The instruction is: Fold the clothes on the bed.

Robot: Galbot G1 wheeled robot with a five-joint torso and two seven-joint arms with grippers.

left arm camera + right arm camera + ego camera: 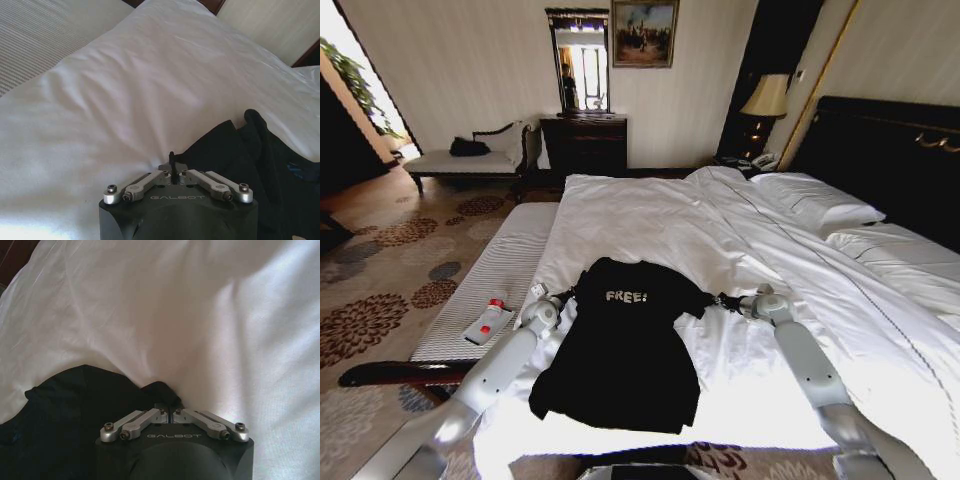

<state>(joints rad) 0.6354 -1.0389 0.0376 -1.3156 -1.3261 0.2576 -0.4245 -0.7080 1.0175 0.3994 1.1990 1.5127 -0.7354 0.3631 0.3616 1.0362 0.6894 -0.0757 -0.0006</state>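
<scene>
The bed (pixel 660 225), wide and covered in white sheets, carries the black T-shirt (pixel 625 345) with its "FREE!" lettering spread near the foot end, two white pillows (pixel 815 200) against the dark headboard (pixel 890 150), and a rumpled white duvet (pixel 790 260) across its middle.

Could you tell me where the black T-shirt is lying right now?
In the head view the black T-shirt lies on the bed near its foot edge, between the left gripper and right gripper.

Black T-shirt (pixel 625 350) with white lettering, white bed (pixel 650 220)
</scene>
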